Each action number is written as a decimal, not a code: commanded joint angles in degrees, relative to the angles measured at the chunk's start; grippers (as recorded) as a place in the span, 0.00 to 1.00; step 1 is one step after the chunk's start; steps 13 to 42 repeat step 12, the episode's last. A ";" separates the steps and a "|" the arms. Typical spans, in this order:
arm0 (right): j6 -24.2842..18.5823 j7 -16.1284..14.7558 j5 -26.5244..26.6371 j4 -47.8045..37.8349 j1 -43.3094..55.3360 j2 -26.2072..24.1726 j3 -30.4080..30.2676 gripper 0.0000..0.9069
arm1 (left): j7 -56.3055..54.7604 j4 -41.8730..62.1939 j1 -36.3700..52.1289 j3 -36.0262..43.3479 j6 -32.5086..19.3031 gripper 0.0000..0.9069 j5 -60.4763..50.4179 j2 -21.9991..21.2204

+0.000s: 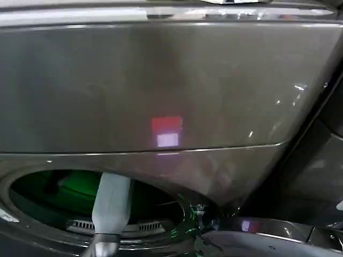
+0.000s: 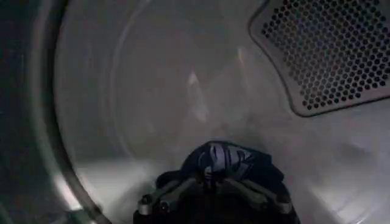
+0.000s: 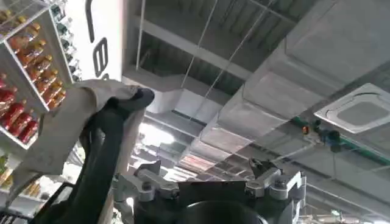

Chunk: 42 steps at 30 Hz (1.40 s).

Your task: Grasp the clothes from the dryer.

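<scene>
I have the left tool [image 2: 213, 182] inside the dryer [image 1: 161, 80] drum, clenched on the clothes [image 2: 228, 161] for extraction. Right tool [image 3: 210, 182] parked, released, facing the ceiling.

The left arm [image 1: 111, 206] hides part of the clothes [image 1: 77, 187].

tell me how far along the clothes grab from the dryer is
Done: the left arm has reached through the dryer porthole. In hand: the left gripper is closed on dark-looking fabric inside the steel drum, seemingly the clothes, which look navy from the wrist view. Left: drawing them out. The right gripper points at the ceiling, open.
</scene>
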<state>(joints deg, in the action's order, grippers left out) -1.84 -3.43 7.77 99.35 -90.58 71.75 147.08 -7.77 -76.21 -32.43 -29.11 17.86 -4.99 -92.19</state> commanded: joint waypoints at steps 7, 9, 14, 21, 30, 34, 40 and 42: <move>3.09 1.51 -0.48 1.25 -0.04 -0.24 0.70 1.00 | 0.05 0.06 0.06 0.02 -0.11 0.00 0.12 -1.95; 3.23 1.55 -0.67 1.28 -0.03 -0.21 0.73 1.00 | 0.07 0.14 0.15 0.03 -0.14 0.00 0.11 -1.96; 3.42 1.83 -0.84 1.33 0.11 -0.21 0.70 1.00 | 0.12 0.17 0.22 0.06 -0.16 0.00 0.03 -1.89; 3.42 1.83 -0.84 1.33 0.11 -0.21 0.70 1.00 | 0.12 0.17 0.22 0.06 -0.16 0.00 0.03 -1.89; 3.42 1.83 -0.84 1.33 0.11 -0.21 0.70 1.00 | 0.12 0.17 0.22 0.06 -0.16 0.00 0.03 -1.89; 3.42 1.83 -0.84 1.33 0.11 -0.21 0.70 1.00 | 0.12 0.17 0.22 0.06 -0.16 0.00 0.03 -1.89; 3.42 1.83 -0.84 1.33 0.11 -0.21 0.70 1.00 | 0.12 0.17 0.22 0.06 -0.16 0.00 0.03 -1.89; 3.42 1.83 -0.84 1.33 0.11 -0.21 0.70 1.00 | 0.12 0.17 0.22 0.06 -0.16 0.00 0.03 -1.89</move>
